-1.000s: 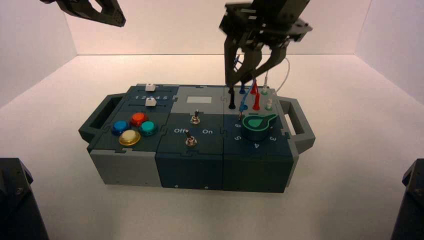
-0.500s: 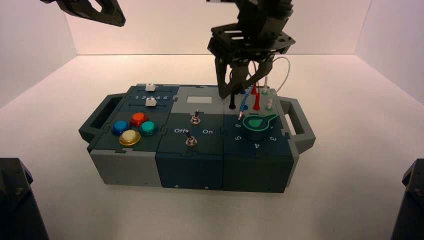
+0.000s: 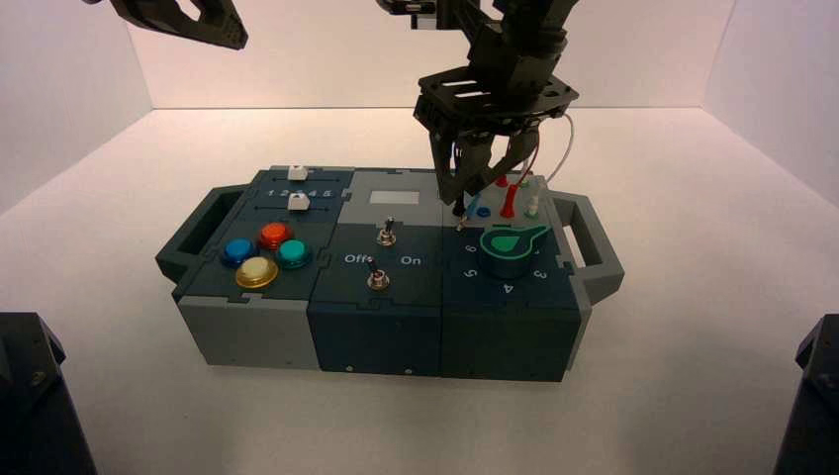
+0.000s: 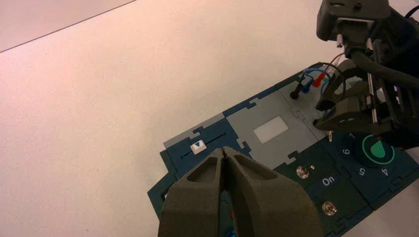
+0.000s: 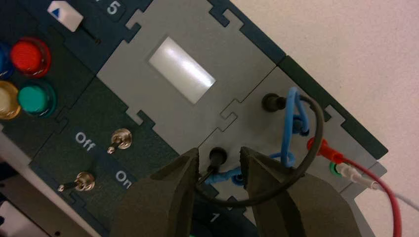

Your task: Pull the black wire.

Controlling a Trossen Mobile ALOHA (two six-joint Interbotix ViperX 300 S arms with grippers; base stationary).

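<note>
Pale tabletop [image 3: 693,297], white walls [image 3: 416,49] around (quite plain).

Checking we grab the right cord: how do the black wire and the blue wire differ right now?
Plugs: the black wire has both plugs in their sockets; the blue wire has one plug seated and the other out, lying between the right gripper's fingers.
Thickness: the black wire looks thicker, the blue wire thinner.
Shape: the black wire makes one wide arc; the blue wire bends tightly.
Both: loose loops at the box's far right.
</note>
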